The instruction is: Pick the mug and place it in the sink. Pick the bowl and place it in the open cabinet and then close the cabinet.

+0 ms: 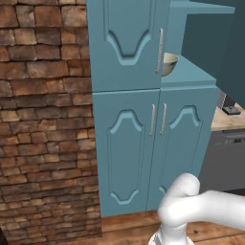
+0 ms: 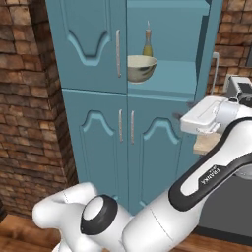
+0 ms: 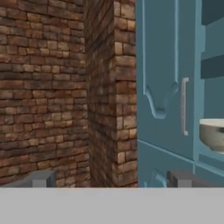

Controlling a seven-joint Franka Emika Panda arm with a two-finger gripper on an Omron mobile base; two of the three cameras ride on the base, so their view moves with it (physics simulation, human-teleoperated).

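The bowl, pale outside and cream inside, stands on the shelf of the tall teal cabinet. The cabinet's upper left door is closed and its upper right door is swung open. My gripper hovers in front of the cabinet, right of the bowl and slightly below it. Its fingers are spread wide with nothing between them. The mug and the sink are out of view.
A slim yellow-green bottle stands behind the bowl on the same shelf. A brick wall runs left of the cabinet. The lower cabinet doors are closed. A beige counter with a dark object lies to the right.
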